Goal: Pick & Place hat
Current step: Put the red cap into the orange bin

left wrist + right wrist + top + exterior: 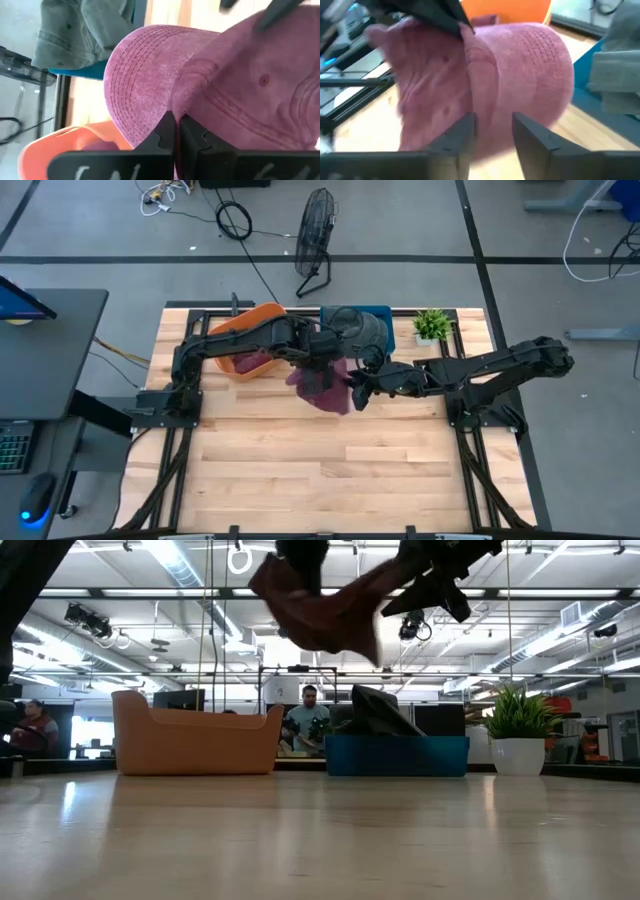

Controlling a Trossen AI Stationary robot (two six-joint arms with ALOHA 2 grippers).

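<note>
high view | orange bin (250, 320): pink fabric | teal bin (385, 320): grey hat (355, 328)

The left gripper (176, 131) pinches the maroon corduroy hat (210, 85) between closed fingers, its brim curving away just beyond the tips. Past the hat lie an orange bin (45, 150) and grey cloth (75, 35) over a teal bin (95, 75).

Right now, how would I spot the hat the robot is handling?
Look above the wooden table, in front of the orange bin and blue bin. The pink cap hangs in the air, pinched by the left end effector; the other hat, grey-green, lies in the blue bin.
</note>
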